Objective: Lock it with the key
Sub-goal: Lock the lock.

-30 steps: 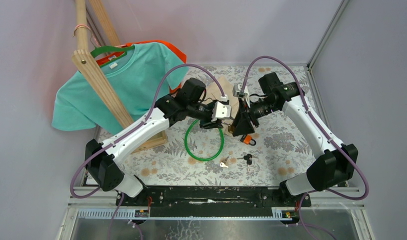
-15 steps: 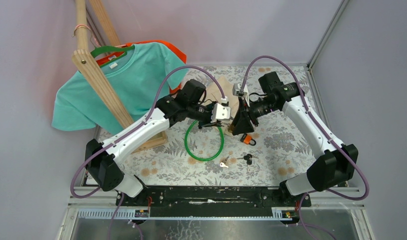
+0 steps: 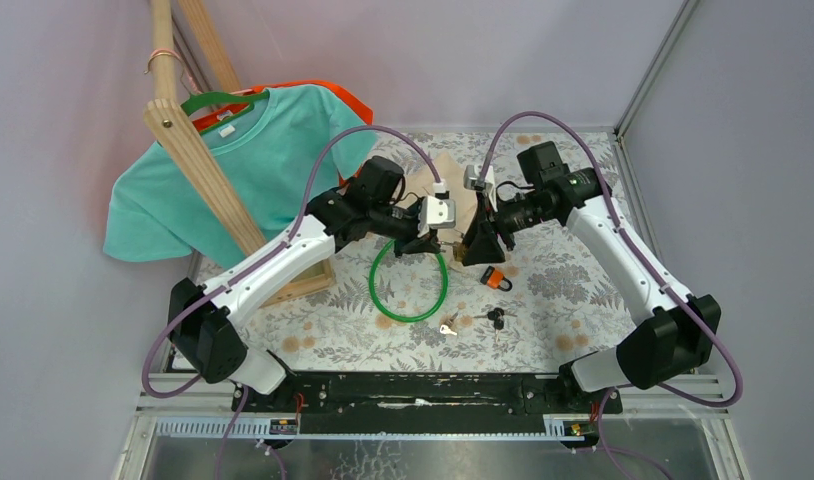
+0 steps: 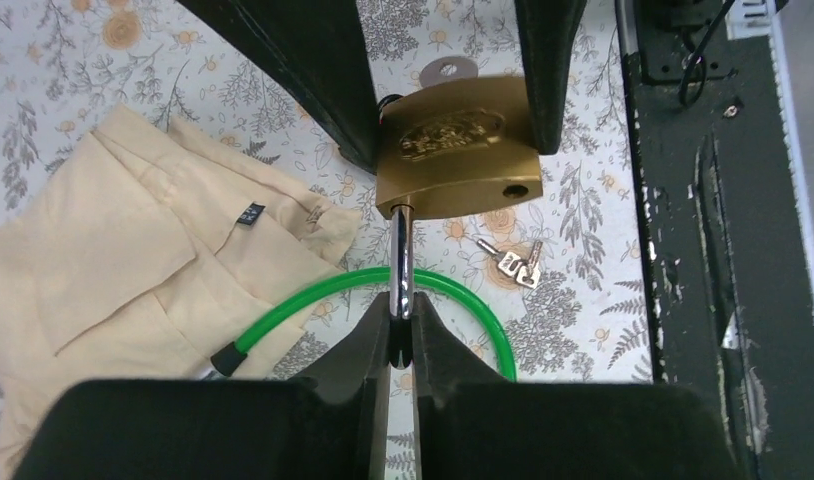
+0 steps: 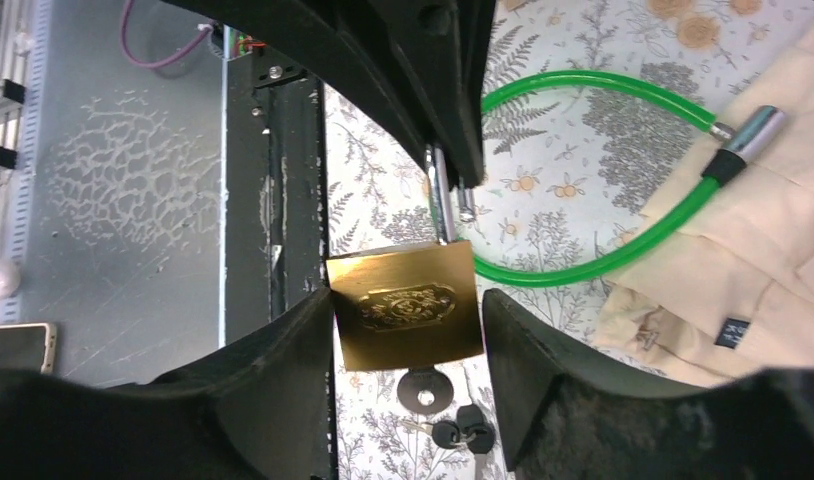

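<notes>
One brass padlock [image 4: 458, 150], green cable [image 3: 411, 320], beige cloth [image 4: 103, 250]

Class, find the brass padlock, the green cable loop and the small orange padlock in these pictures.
brass padlock [image 4: 455, 155]: left wrist view, embossed body face.
green cable loop [image 4: 303, 305]: left wrist view, curved stretch.
small orange padlock [image 3: 496, 280]: top view, orange body.

You closed the left gripper [image 4: 401, 310] onto the shackle [image 4: 404, 262] of the brass padlock [image 4: 455, 150]; a second ago its fingers stood apart around it. You also drew that wrist slightly toward the far side, and the right gripper [image 5: 406, 312] shifted the padlock that way a little too.
</notes>
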